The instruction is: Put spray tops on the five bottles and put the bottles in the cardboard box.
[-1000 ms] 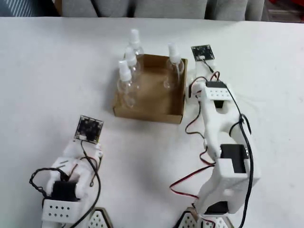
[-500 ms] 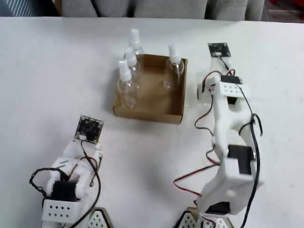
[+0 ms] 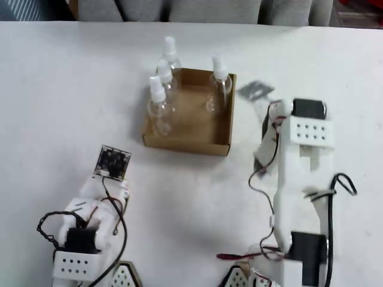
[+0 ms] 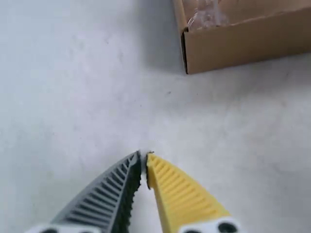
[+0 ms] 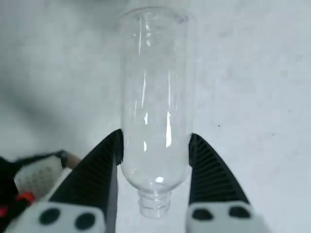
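Gripping uncapped clear bottle near its neck, right pincer holds it over table. Left pincer closed, empty, near cardboard box corner. Four topped bottles upright at box.

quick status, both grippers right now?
Left gripper: closed, empty.
Right gripper: closed on a clear bottle with no spray top.

Bottles line the cardboard box's left and right sides — middle free, right arm alongside.
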